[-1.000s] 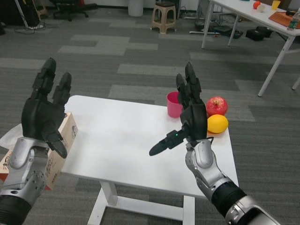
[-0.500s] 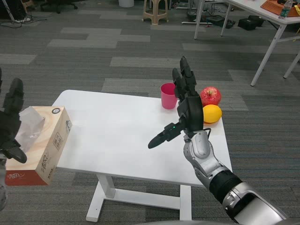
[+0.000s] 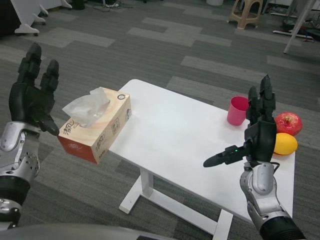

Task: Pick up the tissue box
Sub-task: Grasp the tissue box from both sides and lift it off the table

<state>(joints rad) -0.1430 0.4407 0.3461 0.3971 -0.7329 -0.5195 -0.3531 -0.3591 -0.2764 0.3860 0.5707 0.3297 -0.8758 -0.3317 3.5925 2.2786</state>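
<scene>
Both our black hands, left and right, hover spread and empty; orange-and-tan cardboard tissue box overhangs white table above grey carpet.

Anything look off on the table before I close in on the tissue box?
Yes: the tissue box sits at the table's left corner, turned askew, with much of it seeming to overhang the edge. A nudge might tip it off. The left hand hovers open beside it, not touching.
</scene>
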